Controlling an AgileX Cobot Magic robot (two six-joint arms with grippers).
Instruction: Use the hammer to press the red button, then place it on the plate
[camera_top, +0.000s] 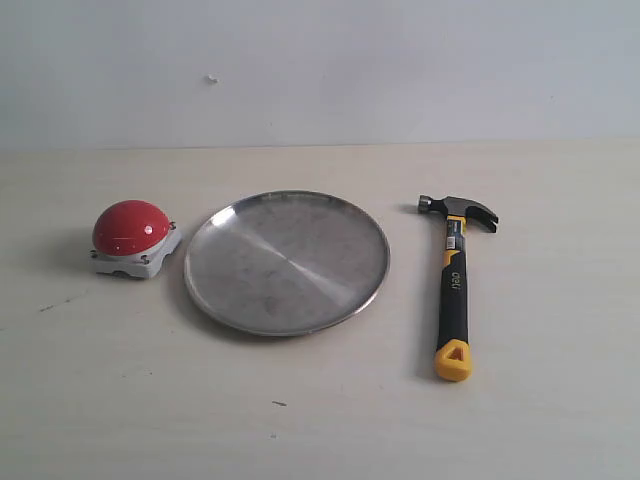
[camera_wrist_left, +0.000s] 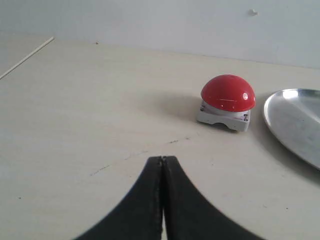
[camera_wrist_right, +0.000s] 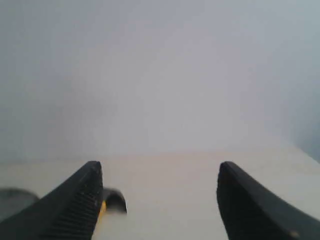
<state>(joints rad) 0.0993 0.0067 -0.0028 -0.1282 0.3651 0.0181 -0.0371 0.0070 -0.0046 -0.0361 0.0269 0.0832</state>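
The right gripper (camera_wrist_right: 159, 170) is holding its ridged black fingers (camera_wrist_right: 80, 200) wide apart above the pale table (camera_wrist_right: 165, 212), with the hammer (camera_wrist_right: 115, 199) showing its dark head just beside one finger.

Bare lab-style bench — pale wooden tabletop (camera_top: 320, 430) against a blank white wall (camera_top: 320, 70)

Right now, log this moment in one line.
hammer: on table beside plate | left gripper: shut | right gripper: open
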